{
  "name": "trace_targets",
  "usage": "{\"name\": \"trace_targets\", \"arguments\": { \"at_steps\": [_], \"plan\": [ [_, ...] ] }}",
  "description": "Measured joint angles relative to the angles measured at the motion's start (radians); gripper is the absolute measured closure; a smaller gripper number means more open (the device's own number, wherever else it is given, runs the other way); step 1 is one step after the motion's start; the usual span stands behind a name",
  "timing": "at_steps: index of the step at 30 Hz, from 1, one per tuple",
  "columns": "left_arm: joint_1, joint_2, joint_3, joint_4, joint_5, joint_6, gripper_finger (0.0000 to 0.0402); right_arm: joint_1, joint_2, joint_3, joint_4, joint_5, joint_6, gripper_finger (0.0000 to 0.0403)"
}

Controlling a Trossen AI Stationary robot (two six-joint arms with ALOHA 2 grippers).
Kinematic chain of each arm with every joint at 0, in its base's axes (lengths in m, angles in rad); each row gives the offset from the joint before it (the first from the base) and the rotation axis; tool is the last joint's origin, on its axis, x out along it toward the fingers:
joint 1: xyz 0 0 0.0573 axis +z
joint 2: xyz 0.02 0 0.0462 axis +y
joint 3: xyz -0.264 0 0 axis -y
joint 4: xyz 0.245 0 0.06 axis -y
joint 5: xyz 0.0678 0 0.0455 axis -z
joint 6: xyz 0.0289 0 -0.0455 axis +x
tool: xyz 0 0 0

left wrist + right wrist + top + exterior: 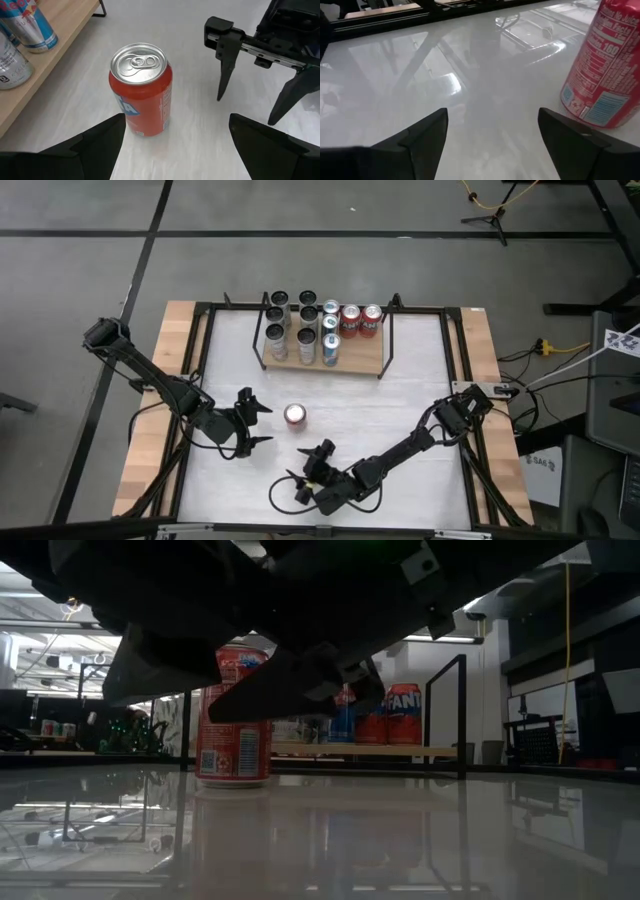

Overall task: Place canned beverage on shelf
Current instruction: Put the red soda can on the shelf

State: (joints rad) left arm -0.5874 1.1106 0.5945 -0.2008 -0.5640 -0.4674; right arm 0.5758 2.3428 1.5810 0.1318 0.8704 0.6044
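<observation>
One red can (pixel 295 415) stands upright alone on the white tabletop (pixel 400 410), just ahead of the left gripper (pixel 258 425), whose fingers are spread wide and empty with the can opposite the gap between them, not yet inside it. The right gripper (pixel 308 472), also open and holding nothing, sits near the can on its other side, while the shelf (pixel 360 365) lies beyond the can from both grippers and carries about eleven cans: six dark-topped ones, three silver-and-blue, and two red. In the low view a shelf can (pixel 404 713) reads "Fanta"; the loose can's nutrition panel shows "160" in the right wrist view.
</observation>
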Motion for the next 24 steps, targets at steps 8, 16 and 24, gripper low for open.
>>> {"name": "trace_targets", "arguments": {
  "at_steps": [8,16,24],
  "plan": [
    [0.000,0.000,0.000,0.050,0.000,0.003,0.0052,0.001,-0.081,0.003,-0.046,0.044,-0.058,0.0100],
    [0.008,0.000,0.001,0.192,0.001,0.005,0.0052,0.001,-0.259,0.003,-0.267,0.029,-0.090,0.0100],
    [0.147,0.002,0.001,0.416,0.097,0.099,0.0052,0.001,-0.372,0.003,-0.430,0.013,-0.116,0.0100]
  ]
}}
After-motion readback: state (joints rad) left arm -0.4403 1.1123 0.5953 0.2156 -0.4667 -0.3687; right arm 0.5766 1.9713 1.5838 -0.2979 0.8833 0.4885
